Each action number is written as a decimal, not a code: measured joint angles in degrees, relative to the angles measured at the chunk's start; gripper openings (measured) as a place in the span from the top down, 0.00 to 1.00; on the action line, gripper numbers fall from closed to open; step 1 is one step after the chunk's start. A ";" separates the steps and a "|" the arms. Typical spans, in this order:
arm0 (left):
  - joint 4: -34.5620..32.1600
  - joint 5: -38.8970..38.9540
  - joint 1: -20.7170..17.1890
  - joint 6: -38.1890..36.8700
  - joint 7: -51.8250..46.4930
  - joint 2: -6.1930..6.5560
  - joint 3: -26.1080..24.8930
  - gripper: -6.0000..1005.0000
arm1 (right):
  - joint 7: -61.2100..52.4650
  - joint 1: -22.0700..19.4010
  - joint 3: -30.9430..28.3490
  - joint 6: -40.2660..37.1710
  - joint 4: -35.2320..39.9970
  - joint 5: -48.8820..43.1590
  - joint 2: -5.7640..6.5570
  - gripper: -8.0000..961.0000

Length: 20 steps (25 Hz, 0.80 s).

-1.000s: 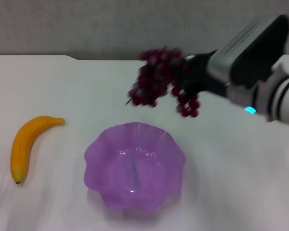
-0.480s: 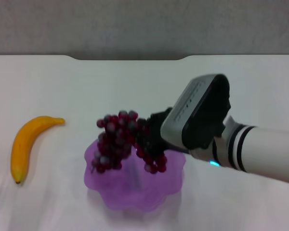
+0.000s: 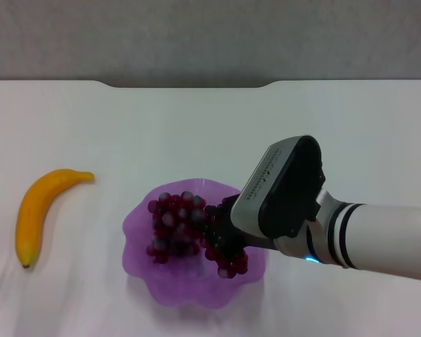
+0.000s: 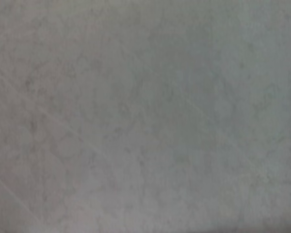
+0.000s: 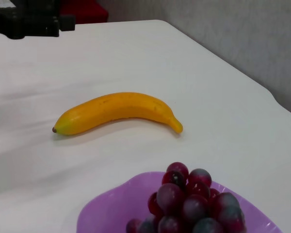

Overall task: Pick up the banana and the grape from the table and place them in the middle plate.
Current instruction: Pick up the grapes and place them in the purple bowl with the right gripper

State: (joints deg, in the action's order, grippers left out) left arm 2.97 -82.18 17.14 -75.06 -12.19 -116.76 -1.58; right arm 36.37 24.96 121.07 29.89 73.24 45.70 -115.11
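The grape [image 3: 174, 226] bunch hangs over the middle plate [image 3: 189, 289], a purple dish with a wavy rim. My right gripper [image 3: 221, 216] reaches in from the right and stays shut on the bunch, its fingers mostly hidden by the grey wrist housing. In the right wrist view the grape [image 5: 189, 204] hangs in front of the plate's [image 5: 106, 213] far rim. The banana [image 3: 38, 207] lies on the white table [image 3: 126, 133] to the left of the plate, apart from it; the right wrist view shows the banana [image 5: 116, 111] too. A dark piece of my left gripper [image 5: 24, 19] sits far off at the table's left.
A dark notch [image 3: 186, 84] cuts the table's far edge below a grey wall. The left wrist view shows only a plain grey-white surface. A red object [image 5: 85, 9] stands beyond the table corner in the right wrist view.
My right arm swung from above the table's far side toward me and down, carrying the grape through mid-air to above the purple plate. The banana has not moved.
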 joint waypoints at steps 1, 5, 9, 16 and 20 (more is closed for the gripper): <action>0.02 0.00 -0.02 0.00 0.31 -0.02 0.00 0.09 | 0.01 0.00 0.03 0.00 -0.04 -0.06 -0.01 0.76; 0.02 0.00 -0.22 0.00 0.65 -0.04 0.00 0.09 | 0.02 -0.08 -0.04 0.00 -0.07 -0.18 -0.03 0.76; 0.02 0.00 -0.25 -0.09 0.66 -0.04 0.00 0.09 | -0.26 -0.42 -0.45 0.13 -0.10 -0.25 -0.03 0.76; 0.02 0.01 -0.34 -0.09 0.68 -0.04 0.00 0.09 | -0.41 -0.52 -0.86 1.18 -0.18 -0.52 -0.03 0.60; 0.02 0.12 -0.40 -0.09 0.68 -0.04 -0.03 0.09 | -0.51 -0.53 -1.24 1.31 -0.33 -0.64 -0.03 0.45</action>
State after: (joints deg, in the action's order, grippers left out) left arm 2.99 -82.06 16.74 -75.15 -11.51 -116.81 -1.62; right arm 35.85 24.43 119.83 31.19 72.91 45.06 -115.14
